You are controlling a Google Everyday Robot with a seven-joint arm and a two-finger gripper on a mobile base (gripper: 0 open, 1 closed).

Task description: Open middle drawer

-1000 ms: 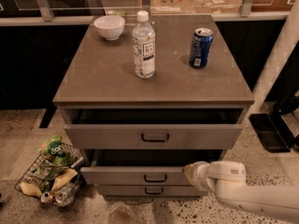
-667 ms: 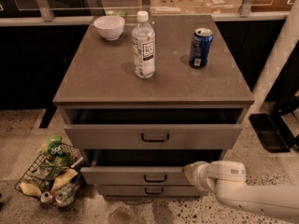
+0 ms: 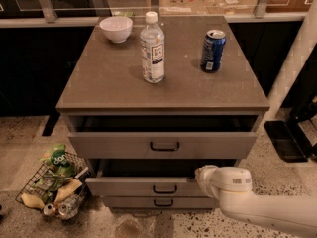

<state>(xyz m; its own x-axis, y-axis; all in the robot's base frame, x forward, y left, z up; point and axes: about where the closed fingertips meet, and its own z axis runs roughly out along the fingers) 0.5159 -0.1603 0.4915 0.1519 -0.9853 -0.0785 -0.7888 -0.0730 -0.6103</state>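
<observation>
White gripper [image 3: 201, 175] at right end of part-open middle drawer [image 3: 130, 186] front, grip indiscernible.

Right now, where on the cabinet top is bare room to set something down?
The front strip of the cabinet top, ahead of the water bottle and can, is bare, as is the left side in front of the bowl. The back row is bare but for the bowl. The claw sits at the middle drawer's right front, so hand room is tight there.

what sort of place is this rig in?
Probably an office break area or mock kitchen: a drawer counter carrying a bowl, bottle and can, with a snack basket on the terrazzo floor. The gripper sits at the right end of the middle drawer.
</observation>
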